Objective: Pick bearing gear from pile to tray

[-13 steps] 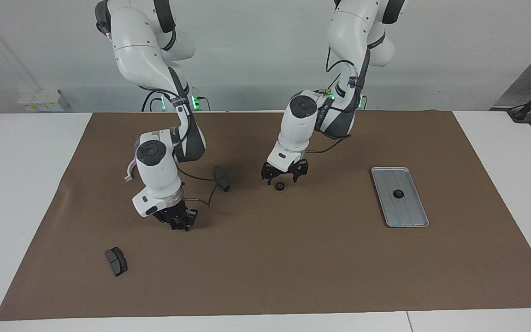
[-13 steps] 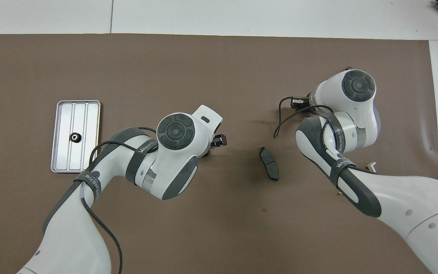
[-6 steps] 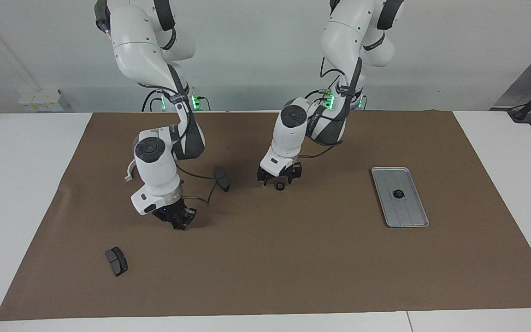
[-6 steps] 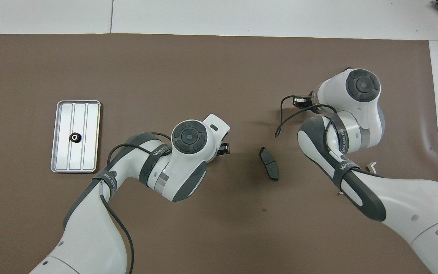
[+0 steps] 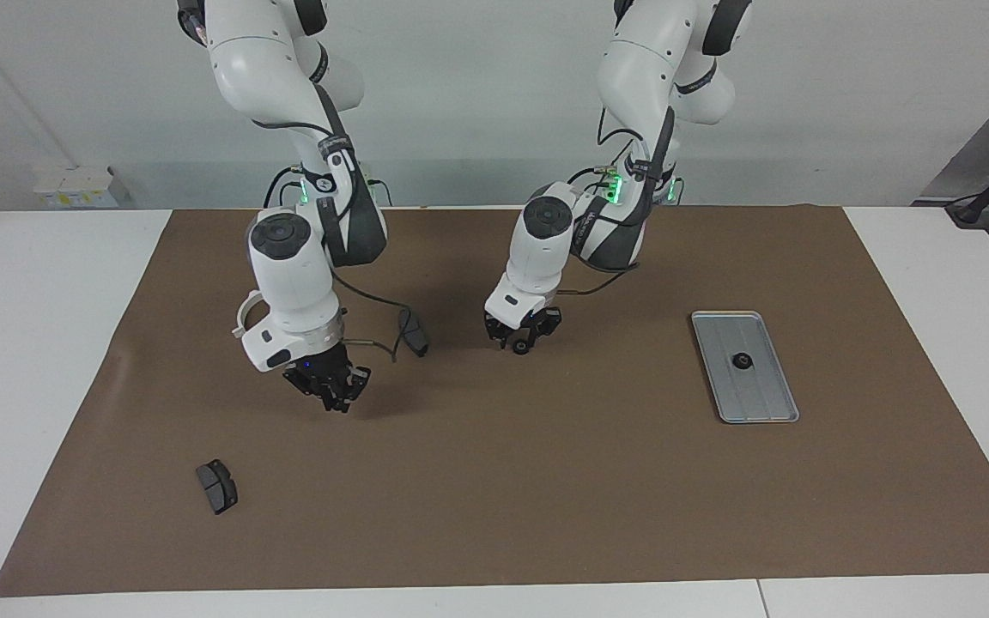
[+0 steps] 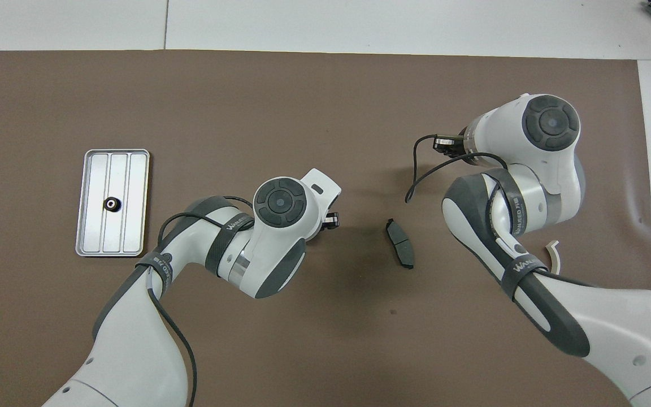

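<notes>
Nearest the robots, the white curved bracket lies on the brown mat at the right arm's end, partly hidden by that arm. A little farther out, toward the middle of the bench, one dark brake pad lies flat.

Beside it, toward the left arm's end, the left hand is down at the mat, its fingers drawn in around a small black round gear that sits between their tips. I cannot tell whether they are pinching it yet or only standing close on either side, but it has not left the mat.

At about the same depth, well apart at the left arm's end, the silver-grey tray lies flat, long and ridged, with one black gear resting near its middle. Bare mat lies between the left hand and the tray.

The right hand hangs in the air over bare mat, fingertips slightly apart; whether anything is between them is hidden from me.

Farthest from the robots, near the mat's corner at the right arm's end, the second brake pad lies alone with open mat around it, and white bench shows past the mat's edges.
</notes>
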Available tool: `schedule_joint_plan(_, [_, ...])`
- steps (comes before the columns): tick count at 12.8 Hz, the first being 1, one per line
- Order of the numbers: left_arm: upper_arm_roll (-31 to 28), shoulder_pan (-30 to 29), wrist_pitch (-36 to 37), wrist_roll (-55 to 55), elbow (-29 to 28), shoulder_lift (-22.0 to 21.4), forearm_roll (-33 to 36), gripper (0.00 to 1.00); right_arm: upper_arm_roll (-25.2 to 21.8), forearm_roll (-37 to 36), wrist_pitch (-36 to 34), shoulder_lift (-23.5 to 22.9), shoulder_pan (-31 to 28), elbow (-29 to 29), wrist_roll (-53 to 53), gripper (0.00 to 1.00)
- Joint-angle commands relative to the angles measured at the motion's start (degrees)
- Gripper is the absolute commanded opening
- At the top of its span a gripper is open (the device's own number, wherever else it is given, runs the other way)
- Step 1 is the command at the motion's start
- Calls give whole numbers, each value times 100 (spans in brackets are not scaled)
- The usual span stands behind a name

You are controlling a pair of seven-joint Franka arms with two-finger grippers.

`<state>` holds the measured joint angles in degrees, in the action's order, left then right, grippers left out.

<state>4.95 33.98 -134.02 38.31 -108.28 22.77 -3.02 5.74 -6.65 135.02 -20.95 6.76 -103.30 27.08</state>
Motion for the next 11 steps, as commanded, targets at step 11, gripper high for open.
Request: schedule_joint_plan(11, [-73, -14, 130, -86, -53, -1, -14, 22, 33, 15, 156, -41, 659, 170, 877, 0])
